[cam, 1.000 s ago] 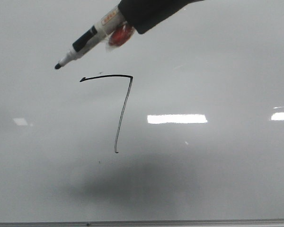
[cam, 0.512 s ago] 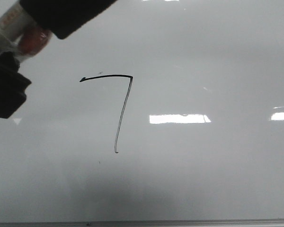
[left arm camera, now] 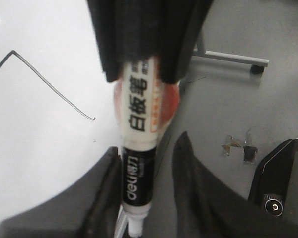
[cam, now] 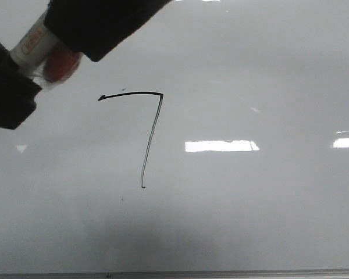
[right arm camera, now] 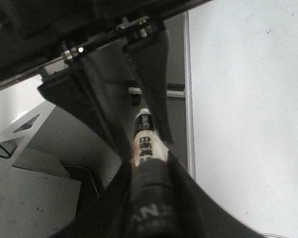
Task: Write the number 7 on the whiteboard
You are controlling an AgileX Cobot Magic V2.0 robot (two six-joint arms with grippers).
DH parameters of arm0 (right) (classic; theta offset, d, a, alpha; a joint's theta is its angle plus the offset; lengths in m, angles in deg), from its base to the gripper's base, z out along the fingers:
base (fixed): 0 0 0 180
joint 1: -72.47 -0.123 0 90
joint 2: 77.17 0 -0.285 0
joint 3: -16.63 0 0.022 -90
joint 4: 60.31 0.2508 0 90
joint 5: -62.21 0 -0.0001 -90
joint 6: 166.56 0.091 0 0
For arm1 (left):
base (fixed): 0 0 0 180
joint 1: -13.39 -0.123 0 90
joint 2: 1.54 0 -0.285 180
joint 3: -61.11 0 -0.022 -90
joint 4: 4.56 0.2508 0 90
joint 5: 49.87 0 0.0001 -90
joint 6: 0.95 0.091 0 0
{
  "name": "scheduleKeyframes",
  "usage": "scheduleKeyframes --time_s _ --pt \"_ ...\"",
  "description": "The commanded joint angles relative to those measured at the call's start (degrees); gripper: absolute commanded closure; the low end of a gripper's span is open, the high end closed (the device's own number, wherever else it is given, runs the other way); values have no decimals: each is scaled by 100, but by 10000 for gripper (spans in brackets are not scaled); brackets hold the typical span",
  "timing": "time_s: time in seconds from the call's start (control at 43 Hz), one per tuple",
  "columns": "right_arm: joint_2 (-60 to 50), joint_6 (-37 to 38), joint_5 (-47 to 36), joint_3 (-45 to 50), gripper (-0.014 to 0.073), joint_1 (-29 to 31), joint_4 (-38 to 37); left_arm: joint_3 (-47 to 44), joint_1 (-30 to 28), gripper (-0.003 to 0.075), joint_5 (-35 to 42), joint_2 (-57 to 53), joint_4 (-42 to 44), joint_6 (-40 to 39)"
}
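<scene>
The number 7 (cam: 134, 93) is drawn in thin black line on the whiteboard (cam: 250, 203), left of centre in the front view. It also shows in the left wrist view (left arm camera: 49, 87). My right gripper (cam: 75, 43) is shut on a white and black marker (cam: 38, 43) at the top left, above the board. My left gripper (cam: 9, 93) is at the far left edge. Its jaws stand apart around the marker's (left arm camera: 141, 114) tip end, with one finger (left arm camera: 109, 183) against the barrel and a gap at the other. The right wrist view shows the marker (right arm camera: 146, 144) in my right gripper (right arm camera: 149, 168).
A red lump (cam: 61, 64) is taped to the marker. The board's thin grey edge (cam: 221, 272) runs along the front. Beyond the board's front edge lie grey floor, a metal frame leg with a caster (left arm camera: 228, 57), small debris (left arm camera: 238, 144) and a black device (left arm camera: 278, 188).
My right gripper has carried the marker left from above the 7 to the board's left side. My left gripper has come into view and now has its fingers around the marker's tip end.
</scene>
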Motion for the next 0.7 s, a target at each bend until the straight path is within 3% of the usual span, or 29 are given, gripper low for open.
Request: scheduleKeyframes --time_s 0.0,0.093,0.163,0.233,0.326,0.442,0.488,0.674 --pt "-146 -41 -143 -200 652 4 168 206 40 651 450 -22 -43 -14" --pt "-146 -41 -108 -200 652 4 185 206 40 743 440 -22 -43 -14" --pt "-146 -41 -94 -200 634 4 199 206 40 741 440 -22 -34 -14" --pt "-146 -41 -86 -200 554 4 248 206 40 741 440 -22 -34 -14" --pt "-146 21 -115 -200 342 4 390 206 40 741 440 -22 -34 -14" --pt "-201 545 -287 -207 -1 4 508 206 40 741 375 -12 -34 -34" --pt "-272 715 -355 -207 -76 4 508 206 40 741 308 -12 -34 -64" --pt "-701 850 -456 -207 -15 266 503 206 -410 741 233 119 87 -556"
